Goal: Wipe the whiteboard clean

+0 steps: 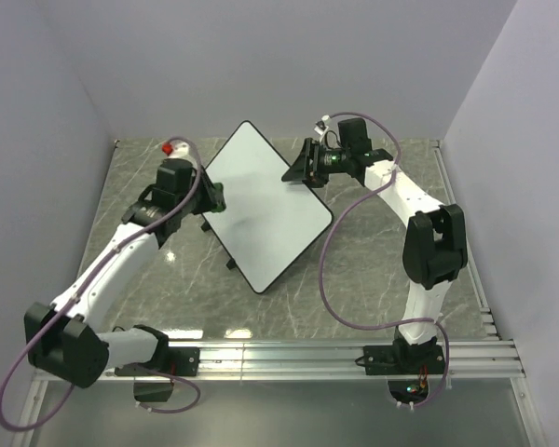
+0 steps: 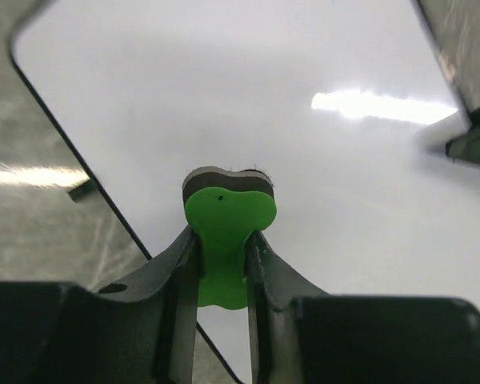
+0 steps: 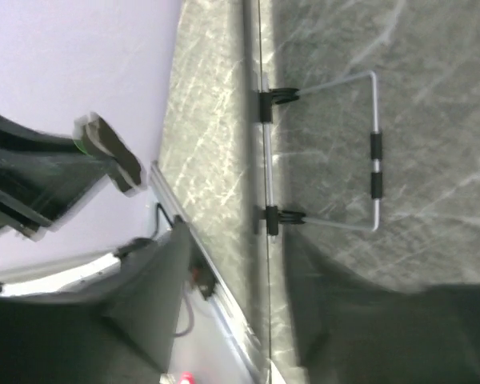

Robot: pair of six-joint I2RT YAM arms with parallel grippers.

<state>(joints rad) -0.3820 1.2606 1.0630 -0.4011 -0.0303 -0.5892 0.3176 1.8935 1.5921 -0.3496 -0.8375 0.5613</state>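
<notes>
Over the whiteboard point(image 1: 261, 209), green eraser point(image 2: 224, 212) in left gripper point(image 2: 222, 242), right gripper point(image 1: 296, 170) opposite

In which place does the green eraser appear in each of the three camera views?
Top external: barely visible at the left gripper's fingertips, at the whiteboard's left edge.
Left wrist: green eraser at centre, between the jaws.
Right wrist: upper left, blurred, seen end-on.
Shared landmark: the whiteboard's black rim, edge-on in the right wrist view.
</notes>
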